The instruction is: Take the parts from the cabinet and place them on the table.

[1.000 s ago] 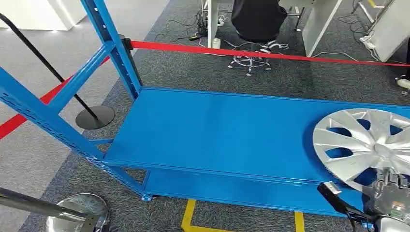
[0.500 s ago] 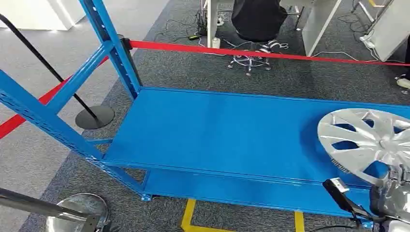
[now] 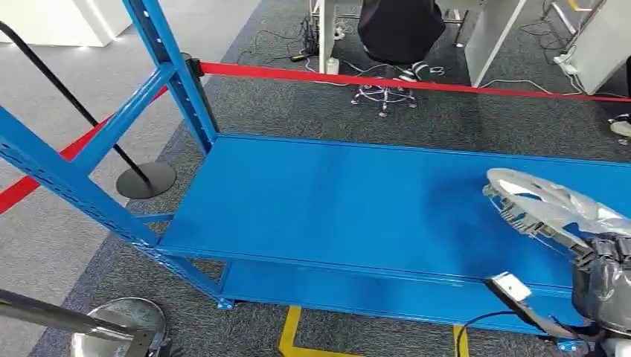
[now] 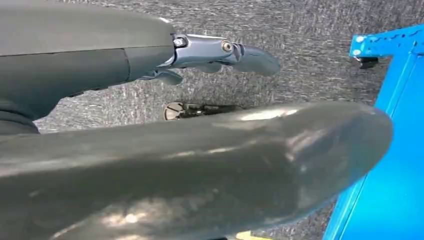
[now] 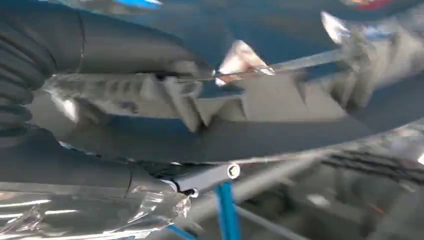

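Head view: right hand (image 3: 604, 286) tilts hubcap (image 3: 547, 208) near edge-on

The hubcap (image 3: 547, 208) looks like silver-painted plastic with a soft sheen. The shelf (image 3: 335, 201) is smooth blue-painted metal, faintly glossy. The carpet (image 3: 298, 111) is rough grey pile. The left hand (image 4: 200, 165) has a smooth, slightly shiny grey cover; crinkled clear film wraps the right hand (image 3: 606, 286).

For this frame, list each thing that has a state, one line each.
Silver plastic hubcap: tilted, lifted off the shelf at its near edge, gripped by the right hand.
Right hand: holds the hubcap's rim.
Left hand: holds nothing, fingers extended over carpet.
Blue metal shelf: bare beside the hubcap.
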Action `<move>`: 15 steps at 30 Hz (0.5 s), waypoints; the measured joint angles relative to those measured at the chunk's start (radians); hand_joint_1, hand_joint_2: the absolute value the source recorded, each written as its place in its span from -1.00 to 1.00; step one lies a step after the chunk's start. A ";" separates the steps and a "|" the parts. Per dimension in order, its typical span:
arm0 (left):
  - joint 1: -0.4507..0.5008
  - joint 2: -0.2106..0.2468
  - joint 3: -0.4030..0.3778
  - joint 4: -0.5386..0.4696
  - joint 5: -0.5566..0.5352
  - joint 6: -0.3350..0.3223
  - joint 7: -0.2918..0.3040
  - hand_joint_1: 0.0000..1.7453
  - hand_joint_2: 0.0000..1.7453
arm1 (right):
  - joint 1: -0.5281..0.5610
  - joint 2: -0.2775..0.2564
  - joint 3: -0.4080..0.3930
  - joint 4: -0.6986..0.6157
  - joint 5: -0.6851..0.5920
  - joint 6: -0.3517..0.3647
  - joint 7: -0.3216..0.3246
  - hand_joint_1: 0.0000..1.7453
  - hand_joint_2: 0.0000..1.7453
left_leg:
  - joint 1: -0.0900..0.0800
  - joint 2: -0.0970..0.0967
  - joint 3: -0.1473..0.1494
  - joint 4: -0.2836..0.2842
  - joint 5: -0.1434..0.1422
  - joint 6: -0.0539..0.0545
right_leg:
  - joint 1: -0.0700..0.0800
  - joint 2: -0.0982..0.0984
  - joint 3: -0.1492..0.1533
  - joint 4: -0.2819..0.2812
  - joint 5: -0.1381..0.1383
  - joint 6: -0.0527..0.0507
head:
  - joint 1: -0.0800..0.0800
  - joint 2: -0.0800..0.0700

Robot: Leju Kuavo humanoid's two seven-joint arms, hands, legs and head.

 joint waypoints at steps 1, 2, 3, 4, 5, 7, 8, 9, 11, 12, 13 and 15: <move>0.000 -0.001 0.000 0.000 0.000 0.000 0.000 -1.00 -1.00 | 0.000 0.003 -0.001 -0.010 0.000 -0.003 -0.007 0.76 1.00 | 0.000 0.000 0.000 0.000 0.000 0.000 | 0.000 0.000 0.000 0.000 0.000 0.000 | 0.001 0.000; 0.000 -0.002 0.000 0.000 0.000 0.000 0.000 -1.00 -1.00 | 0.000 0.006 -0.001 -0.020 0.000 -0.006 -0.017 0.76 1.00 | 0.000 0.000 0.000 0.000 0.000 0.000 | 0.000 0.000 0.000 0.000 0.000 0.000 | 0.000 0.000; 0.000 -0.003 0.000 0.000 0.000 0.000 0.000 -1.00 -1.00 | 0.001 0.011 -0.002 -0.026 0.000 -0.009 -0.032 0.76 1.00 | 0.000 0.000 0.000 0.000 0.000 0.000 | 0.000 0.000 0.000 0.000 0.000 0.000 | 0.001 0.000; 0.000 -0.003 0.000 0.000 0.000 0.000 0.000 -1.00 -1.00 | 0.002 0.019 -0.005 -0.030 0.000 -0.013 -0.048 0.72 1.00 | 0.000 0.000 0.000 0.000 0.000 0.000 | 0.000 0.000 -0.001 0.000 0.000 0.000 | 0.000 0.000; 0.000 -0.005 0.000 0.000 0.000 0.000 0.000 -1.00 -1.00 | 0.004 0.032 -0.010 -0.035 0.000 -0.020 -0.076 0.74 1.00 | 0.000 0.000 0.000 0.000 0.000 0.000 | 0.000 0.000 -0.001 0.000 0.000 0.000 | 0.001 0.000; 0.001 -0.006 0.000 0.000 0.000 0.000 0.000 -1.00 -1.00 | 0.007 0.056 -0.020 -0.041 0.000 -0.031 -0.110 0.74 1.00 | 0.000 0.000 0.000 0.000 0.000 0.000 | 0.000 0.000 0.000 0.000 0.000 0.000 | 0.000 0.000; 0.000 -0.007 0.000 0.000 0.000 0.000 0.000 -1.00 -1.00 | 0.009 0.064 -0.023 -0.044 0.000 -0.036 -0.119 0.74 1.00 | 0.000 0.000 0.000 0.000 0.000 0.000 | 0.000 0.000 0.000 0.000 0.000 0.000 | 0.000 0.000; 0.000 -0.008 0.000 0.000 0.000 0.000 0.000 -1.00 -1.00 | 0.009 0.073 -0.027 -0.048 0.000 -0.039 -0.123 0.74 1.00 | 0.000 0.000 0.000 0.000 0.000 0.000 | 0.000 0.000 0.000 0.000 0.000 0.000 | 0.000 0.000; 0.001 -0.009 0.000 0.000 0.000 0.000 0.000 -1.00 -1.00 | 0.009 0.087 -0.034 -0.053 0.000 -0.040 -0.125 0.74 1.00 | 0.000 0.000 0.000 0.000 0.000 0.000 | 0.000 0.000 -0.001 0.000 0.000 0.000 | 0.001 0.000; 0.001 -0.009 0.000 0.000 0.000 0.000 0.000 -1.00 -1.00 | 0.009 0.091 -0.035 -0.054 0.000 -0.040 -0.125 0.72 1.00 | 0.000 0.000 0.000 0.000 0.000 0.000 | 0.000 0.000 -0.001 0.000 0.000 0.000 | 0.000 0.000; 0.001 -0.009 0.000 0.000 0.000 0.000 0.000 -1.00 -1.00 | 0.009 0.095 -0.035 -0.055 0.000 -0.040 -0.126 0.74 1.00 | 0.000 0.000 0.000 0.000 0.000 0.000 | 0.000 0.000 -0.001 0.000 0.000 0.000 | 0.001 0.000; 0.000 -0.010 0.000 0.000 0.000 0.001 0.000 -1.00 -1.00 | 0.009 0.102 -0.037 -0.056 0.000 -0.041 -0.132 0.74 1.00 | 0.000 0.000 0.000 0.000 0.000 0.000 | 0.000 0.000 -0.001 0.000 0.000 0.000 | 0.000 0.000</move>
